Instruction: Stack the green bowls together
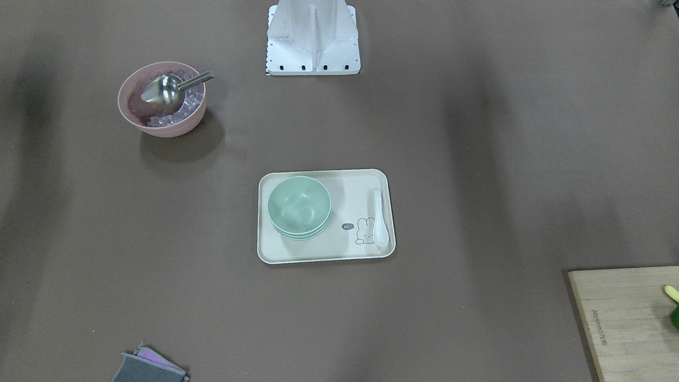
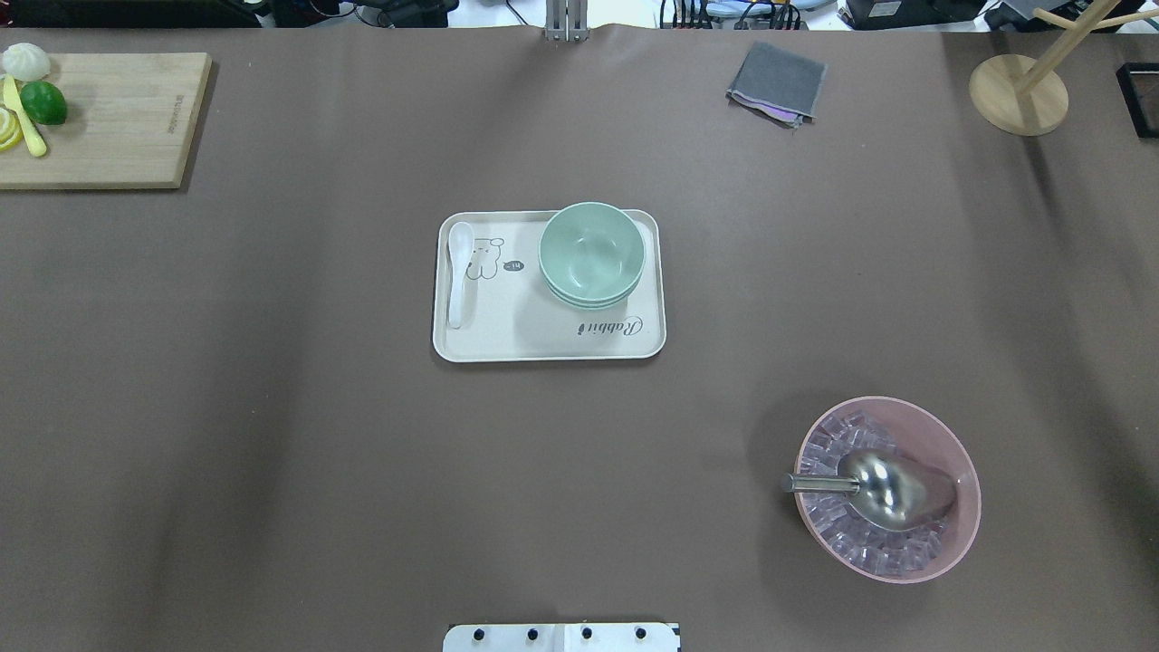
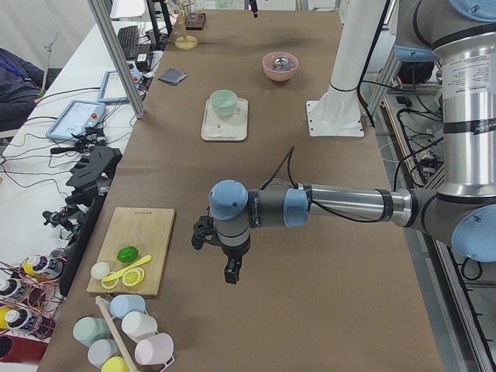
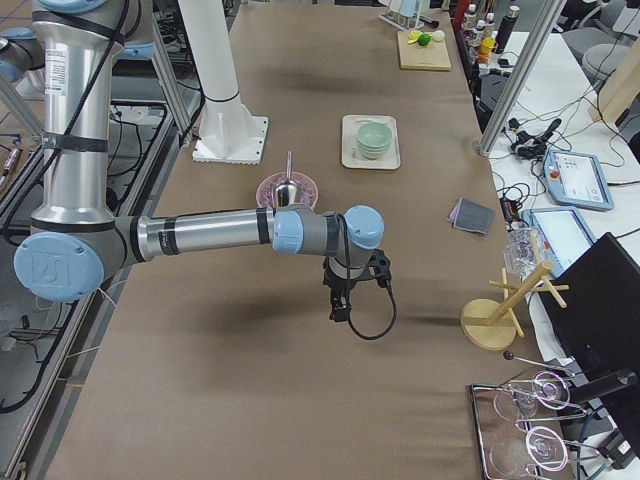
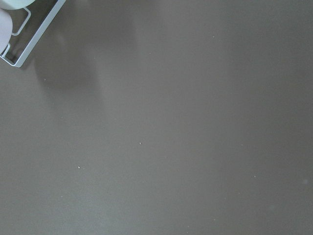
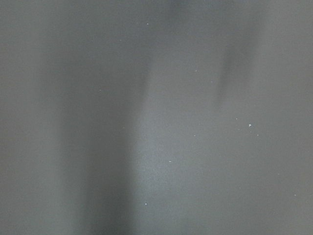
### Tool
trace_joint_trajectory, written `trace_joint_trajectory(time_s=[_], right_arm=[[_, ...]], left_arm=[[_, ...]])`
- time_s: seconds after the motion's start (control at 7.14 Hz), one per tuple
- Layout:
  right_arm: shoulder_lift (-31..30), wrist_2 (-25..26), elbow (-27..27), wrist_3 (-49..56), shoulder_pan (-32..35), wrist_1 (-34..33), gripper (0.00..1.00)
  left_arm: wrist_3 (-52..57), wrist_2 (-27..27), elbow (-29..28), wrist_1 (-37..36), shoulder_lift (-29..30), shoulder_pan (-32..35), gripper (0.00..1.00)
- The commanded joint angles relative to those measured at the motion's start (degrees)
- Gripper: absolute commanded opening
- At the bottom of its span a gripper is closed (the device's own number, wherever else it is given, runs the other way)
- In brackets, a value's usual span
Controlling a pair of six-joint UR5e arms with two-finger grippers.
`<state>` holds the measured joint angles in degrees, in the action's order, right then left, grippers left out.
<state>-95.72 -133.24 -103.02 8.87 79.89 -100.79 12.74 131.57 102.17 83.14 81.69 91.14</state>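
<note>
Evidently final stage.

- **Item:** green bowls (image 1: 298,206), three rims showing, nested one inside another, upright. They sit on the robot's-right half of the cream tray (image 1: 323,249), at the middle of the brown surface (image 1: 477,159).
- **Same tray, apart from the stack:** white spoon (image 1: 380,217).
- **Elsewhere, well apart:** pink bowl (image 1: 162,99) with ice cubes and a metal scoop (image 1: 164,90).
- **Left arm (image 3: 341,205) and right arm (image 4: 200,235):** both over bare surface, far from the tray. The jaws are seen only from the side cameras, so whether they are released or clenched cannot be told.
- **Judgement:** stacking appears complete. The next move calls for no grasp, only keeping clear of the stack.
</note>
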Motion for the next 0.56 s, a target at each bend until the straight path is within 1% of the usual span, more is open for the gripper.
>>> trace_joint_trajectory(time_s=[0.0,0.42], right_arm=[[0.10,0.00,-0.08,0.00,-0.26,0.07,1.00],[0.36,0.00,-0.08,0.00,-0.34,0.07,1.00]], left_arm=[[0.00,0.00,0.13,0.00,0.13,0.00,0.98],[-0.09,0.00,0.13,0.00,0.31,0.00,0.98]])
